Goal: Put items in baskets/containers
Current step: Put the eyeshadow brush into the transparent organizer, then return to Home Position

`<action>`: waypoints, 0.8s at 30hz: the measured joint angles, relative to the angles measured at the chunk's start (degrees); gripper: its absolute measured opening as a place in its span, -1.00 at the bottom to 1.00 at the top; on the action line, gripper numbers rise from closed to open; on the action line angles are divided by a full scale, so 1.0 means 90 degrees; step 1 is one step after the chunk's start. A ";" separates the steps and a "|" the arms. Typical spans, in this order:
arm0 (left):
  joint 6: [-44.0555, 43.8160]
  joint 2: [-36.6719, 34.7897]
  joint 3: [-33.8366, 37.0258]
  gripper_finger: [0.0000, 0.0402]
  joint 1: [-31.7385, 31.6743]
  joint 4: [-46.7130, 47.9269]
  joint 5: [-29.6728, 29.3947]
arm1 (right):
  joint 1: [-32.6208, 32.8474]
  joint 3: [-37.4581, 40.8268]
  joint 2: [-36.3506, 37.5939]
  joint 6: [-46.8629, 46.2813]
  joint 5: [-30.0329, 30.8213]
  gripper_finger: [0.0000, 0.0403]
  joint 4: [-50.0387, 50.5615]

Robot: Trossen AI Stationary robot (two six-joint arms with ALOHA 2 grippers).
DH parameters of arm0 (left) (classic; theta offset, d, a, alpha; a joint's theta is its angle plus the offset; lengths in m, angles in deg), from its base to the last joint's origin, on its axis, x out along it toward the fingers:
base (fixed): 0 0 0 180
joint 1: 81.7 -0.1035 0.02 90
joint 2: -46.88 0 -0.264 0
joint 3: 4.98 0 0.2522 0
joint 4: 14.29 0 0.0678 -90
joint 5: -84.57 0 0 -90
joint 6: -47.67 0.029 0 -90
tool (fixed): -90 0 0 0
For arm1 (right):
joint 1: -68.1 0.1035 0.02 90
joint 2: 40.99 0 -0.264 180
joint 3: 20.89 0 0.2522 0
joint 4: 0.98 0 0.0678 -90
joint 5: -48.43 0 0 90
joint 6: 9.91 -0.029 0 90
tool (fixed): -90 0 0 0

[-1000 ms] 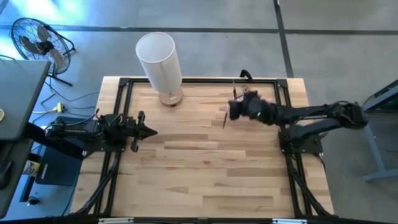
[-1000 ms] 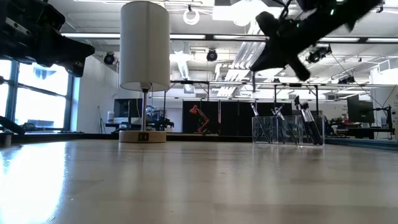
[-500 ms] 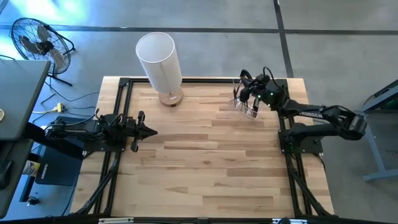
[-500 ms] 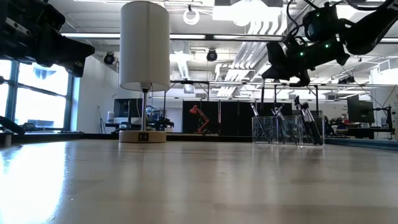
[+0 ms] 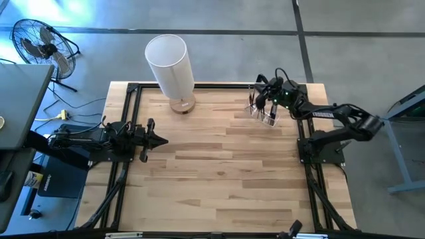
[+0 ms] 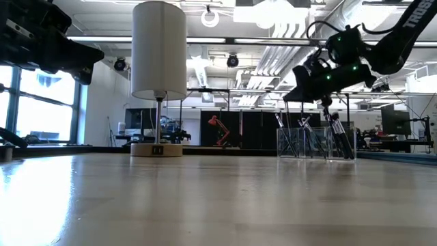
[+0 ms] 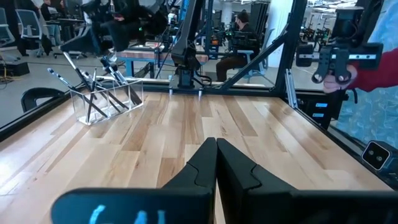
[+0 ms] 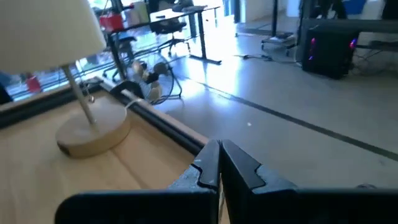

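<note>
The clear plastic holder (image 5: 263, 114) (image 6: 314, 142) (image 7: 106, 99) stands at the table's far right with several dark-handled makeup brushes (image 6: 334, 130) leaning in it. My right gripper (image 5: 259, 101) (image 6: 288, 94) hovers just above the holder's left part, tipped down toward it. Its fingers are shut (image 8: 219, 163) on one thin brush, little of which shows. The tall white cylinder (image 5: 169, 63) (image 6: 158, 51) stands on its tan wooden base (image 8: 93, 134) at the far edge, left of centre. My left gripper (image 5: 159, 140) (image 7: 216, 163) waits shut at the table's left side. My right gripper pinches a thin makeup brush between its two fingers, coming from the table's right and slanting downward. The fingers themselves hide the place of contact, so the part held cannot be told. The brush is lifted clear of the table, over the clear holder.
A dark metal frame (image 5: 199, 86) runs around the tabletop's edges. The wide wooden middle and near part of the table (image 5: 212, 179) carries nothing. A fan (image 5: 40, 43) and a cabinet stand on the floor beyond the left edge.
My right gripper has carried the brush from left of the holder toward the table's far right, to a place above the holder. In the last half second it has moved only a little over the holder.
</note>
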 joint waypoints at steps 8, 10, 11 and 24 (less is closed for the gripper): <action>-0.0002 0.0000 0.0000 -1.00 0.0000 0.0000 0.0000 | 0.0002 0.0000 -0.0419 0.0672 -0.0662 -0.99 -0.0107; -0.0002 0.0000 0.0000 -1.00 0.0000 0.0000 0.0000 | 0.0000 -0.0002 -0.0414 0.0787 -0.0657 -0.95 -0.0120; 0.0000 0.0000 0.0000 -1.00 0.0000 0.0000 0.0000 | 0.0000 -0.0002 -0.0414 0.0842 -0.0657 -0.93 -0.0119; -0.0002 0.0000 0.0000 -1.00 0.0000 0.0000 0.0000 | 0.0010 -0.0717 -0.0158 0.0953 -0.1020 -0.53 0.1040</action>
